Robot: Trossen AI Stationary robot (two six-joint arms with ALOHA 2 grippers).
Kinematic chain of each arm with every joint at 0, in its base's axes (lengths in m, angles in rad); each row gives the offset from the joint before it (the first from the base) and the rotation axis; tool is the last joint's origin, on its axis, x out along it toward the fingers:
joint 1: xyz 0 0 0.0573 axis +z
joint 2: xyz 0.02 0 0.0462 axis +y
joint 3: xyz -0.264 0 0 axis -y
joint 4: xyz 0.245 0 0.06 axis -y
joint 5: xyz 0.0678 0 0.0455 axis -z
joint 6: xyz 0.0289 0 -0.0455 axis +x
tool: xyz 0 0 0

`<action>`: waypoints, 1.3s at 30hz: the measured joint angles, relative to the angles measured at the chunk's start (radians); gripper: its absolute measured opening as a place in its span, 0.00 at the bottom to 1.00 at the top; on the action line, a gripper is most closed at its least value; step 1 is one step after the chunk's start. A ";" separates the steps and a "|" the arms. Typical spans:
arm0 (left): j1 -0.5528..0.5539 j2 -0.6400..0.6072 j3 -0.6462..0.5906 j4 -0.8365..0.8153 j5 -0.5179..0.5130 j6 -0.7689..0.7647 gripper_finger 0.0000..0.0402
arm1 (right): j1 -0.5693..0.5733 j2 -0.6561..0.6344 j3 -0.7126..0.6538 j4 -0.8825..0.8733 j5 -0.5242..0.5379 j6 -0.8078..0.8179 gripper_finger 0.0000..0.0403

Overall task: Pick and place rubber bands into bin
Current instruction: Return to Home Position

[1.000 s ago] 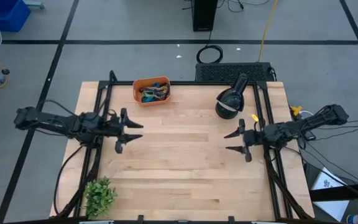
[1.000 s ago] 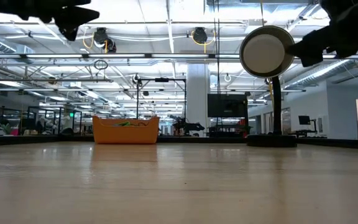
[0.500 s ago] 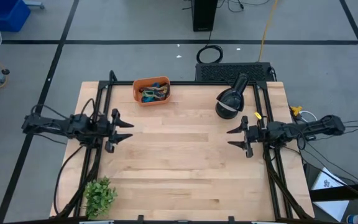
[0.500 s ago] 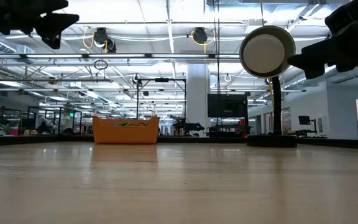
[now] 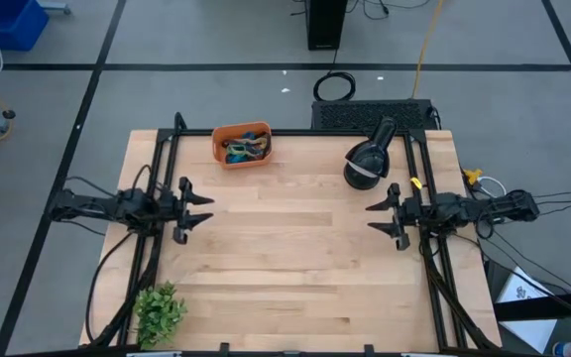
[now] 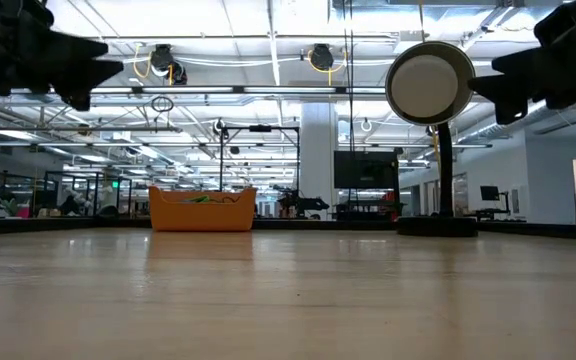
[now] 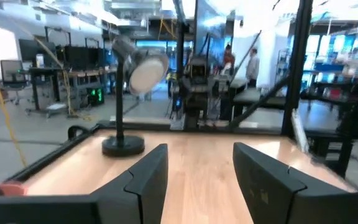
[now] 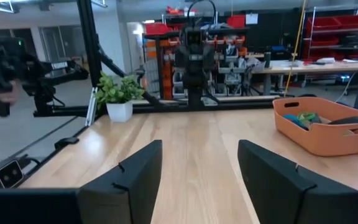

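Observation:
The orange bin (image 5: 241, 145) stands on the table near its far edge, left of centre, with several rubber bands (image 5: 245, 148) lying inside; it also shows in the low view (image 6: 202, 209) and in the right wrist view (image 8: 325, 126). My left gripper (image 5: 198, 211) is open and empty above the table's left side. My right gripper (image 5: 383, 217) is open and empty above the table's right side. Both point toward the table's middle.
A black desk lamp (image 5: 368, 159) stands at the far right of the table. A small green plant (image 5: 159, 310) stands at the near left corner. The wooden table (image 5: 295, 268) lies bare between the two grippers.
Both arms have drawn back from the table's middle: my left gripper toward the left edge, my right gripper toward the right edge. Both stay open and empty. The bin has kept still.

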 joint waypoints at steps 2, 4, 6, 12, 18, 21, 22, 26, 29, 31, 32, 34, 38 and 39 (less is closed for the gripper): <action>0.007 0.004 -0.005 -0.020 -0.002 -0.009 0.47 | 0.000 -0.001 -0.001 0.000 0.000 0.000 0.51; 0.013 0.003 -0.005 -0.027 -0.005 -0.025 0.47 | 0.000 0.002 -0.001 0.001 0.002 0.000 0.51; 0.017 0.001 -0.005 -0.018 -0.005 -0.011 0.47 | 0.000 0.003 -0.001 0.000 0.006 -0.001 0.52; 0.018 0.002 -0.004 -0.081 -0.007 0.084 0.47 | 0.000 0.005 -0.002 0.004 0.005 -0.006 0.51; 0.018 0.002 -0.004 -0.074 -0.007 0.094 0.47 | 0.001 0.005 -0.003 0.005 0.006 0.006 0.52; 0.018 0.002 -0.004 -0.068 -0.007 0.076 0.47 | 0.001 0.005 -0.003 0.005 0.006 0.007 0.51; 0.018 0.002 -0.004 -0.067 -0.007 0.076 0.47 | 0.001 0.005 -0.003 0.005 0.006 0.007 0.51; 0.018 0.002 -0.004 -0.067 -0.007 0.084 0.47 | 0.001 0.005 -0.004 0.005 0.006 0.007 0.51; 0.018 0.002 -0.004 -0.066 -0.007 0.078 0.47 | 0.001 0.005 -0.004 0.005 0.007 0.007 0.51; 0.018 0.002 -0.004 -0.066 -0.007 0.082 0.47 | 0.001 0.005 -0.004 0.005 0.007 0.007 0.51; 0.018 0.002 -0.004 -0.066 -0.007 0.082 0.47 | 0.001 0.005 -0.004 0.006 0.007 0.007 0.51; 0.018 0.002 -0.004 -0.066 -0.007 0.080 0.47 | 0.001 0.005 -0.004 0.005 0.007 0.007 0.51; 0.018 0.002 -0.004 -0.066 -0.007 0.080 0.47 | 0.001 0.005 -0.004 0.006 0.007 0.007 0.51; 0.018 0.002 -0.004 -0.066 -0.007 0.080 0.47 | 0.001 0.005 -0.004 0.006 0.007 0.007 0.51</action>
